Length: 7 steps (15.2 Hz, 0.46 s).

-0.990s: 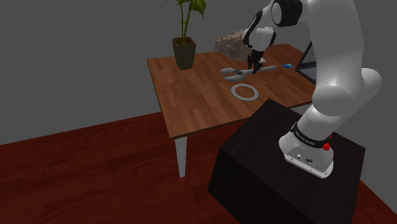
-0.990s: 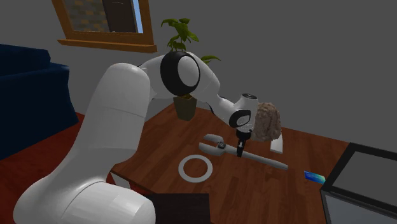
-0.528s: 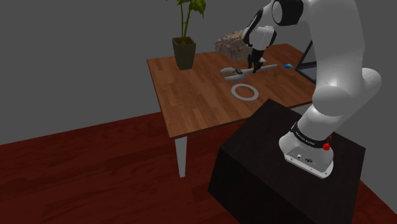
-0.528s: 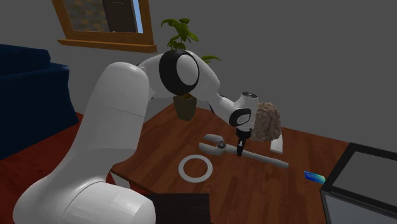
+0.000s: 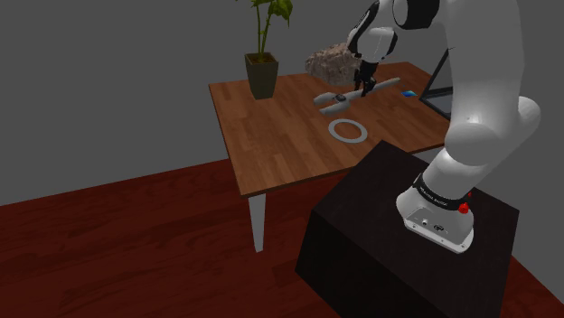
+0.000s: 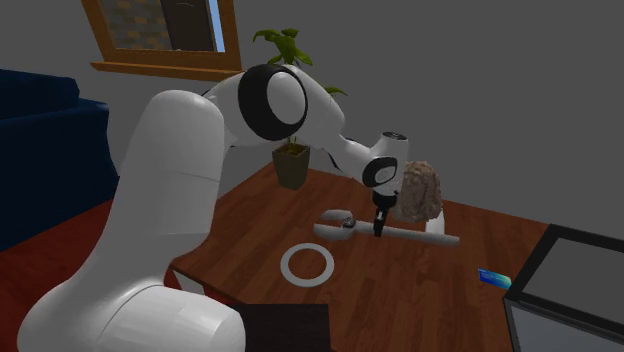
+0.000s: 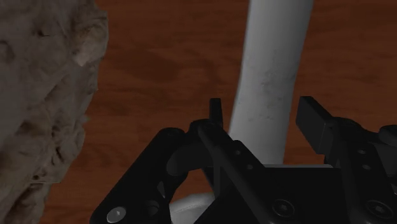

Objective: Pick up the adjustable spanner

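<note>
Wooden tabletop point(image 5: 271, 135), far edge: gripper point(image 6: 378, 232) jaws clamped on spanner point(image 6: 420, 234) handle. Spanner looks just off the wood; grasp done, higher lift left.

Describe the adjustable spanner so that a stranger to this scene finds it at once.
Find the wooden table with the potted plant. Between the white ring and the rough brownish rock is the adjustable spanner, clasped by the black gripper. Unlike its round or lumpy neighbours, it is a long pale grey bar with a forked head.

Ring point(image 5: 349, 130) on table point(image 5: 271, 126), spanner point(image 5: 333, 98) between ring and rock point(image 5: 327, 63), potted plant point(image 5: 262, 74) on table's far corner
</note>
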Motion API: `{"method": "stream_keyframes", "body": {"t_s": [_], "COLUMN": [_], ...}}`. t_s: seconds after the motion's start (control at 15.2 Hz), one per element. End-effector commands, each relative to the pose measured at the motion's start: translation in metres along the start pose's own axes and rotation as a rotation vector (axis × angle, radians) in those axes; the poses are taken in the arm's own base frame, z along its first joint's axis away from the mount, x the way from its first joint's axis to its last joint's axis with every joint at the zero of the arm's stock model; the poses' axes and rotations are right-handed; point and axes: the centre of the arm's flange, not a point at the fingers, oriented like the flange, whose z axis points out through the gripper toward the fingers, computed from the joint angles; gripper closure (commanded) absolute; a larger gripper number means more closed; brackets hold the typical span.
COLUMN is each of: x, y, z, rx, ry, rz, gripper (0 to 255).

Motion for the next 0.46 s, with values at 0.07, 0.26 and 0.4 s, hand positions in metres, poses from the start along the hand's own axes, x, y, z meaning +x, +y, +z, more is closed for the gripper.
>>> {"method": "stream_keyframes", "body": {"t_s": [0.07, 0.26, 0.4], "x": [-0.001, -0.001, -0.001], "y": [0.001, 0.001, 0.001], "z": [-0.017, -0.032, -0.033], "rx": [0.0, 0.0, 0.0], "ry": [0.0, 0.0, 0.0], "rz": [0.0, 0.0, 0.0], "gripper": [255, 255, 255]}}
